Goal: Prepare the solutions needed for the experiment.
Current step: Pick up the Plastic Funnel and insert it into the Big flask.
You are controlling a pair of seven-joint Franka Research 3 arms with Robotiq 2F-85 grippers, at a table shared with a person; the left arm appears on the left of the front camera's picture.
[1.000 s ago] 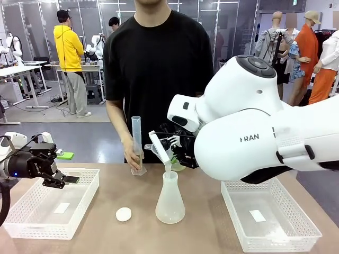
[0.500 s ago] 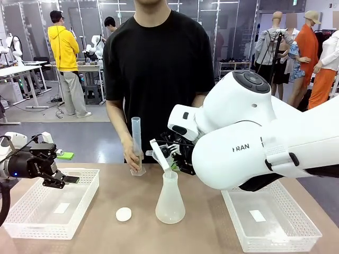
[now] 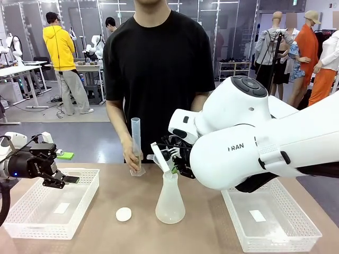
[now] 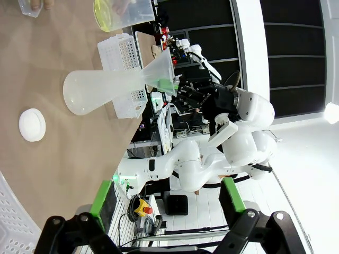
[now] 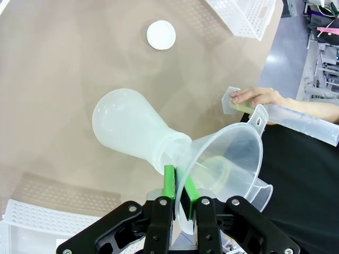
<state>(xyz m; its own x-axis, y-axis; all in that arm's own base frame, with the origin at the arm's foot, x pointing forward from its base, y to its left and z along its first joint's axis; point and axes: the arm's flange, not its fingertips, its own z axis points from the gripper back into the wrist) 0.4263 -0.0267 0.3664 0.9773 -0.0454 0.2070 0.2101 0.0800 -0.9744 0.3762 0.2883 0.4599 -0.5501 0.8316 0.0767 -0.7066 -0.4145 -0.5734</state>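
Gripping a clear funnel (image 5: pixel 228 159) by its rim, the right gripper (image 5: pixel 179 182) is clenching its fingers on the plastic while the spout is sitting in the neck of the frosted conical flask (image 3: pixel 170 203), which is standing upright in the middle of the table (image 3: pixel 206 228). Whatever solution is lying inside is too faint to tell. Yellow liquid (image 4: pixel 112 13) is showing in a clear beaker nearby. At the far side, a person's hand (image 3: pixel 131 157) is steadying an upright graduated cylinder (image 3: pixel 136 137). The left gripper (image 3: pixel 68 181) is hovering, fingers released, over the left basket (image 3: pixel 90 196); a white cap (image 3: pixel 123 214) is lying near the flask.
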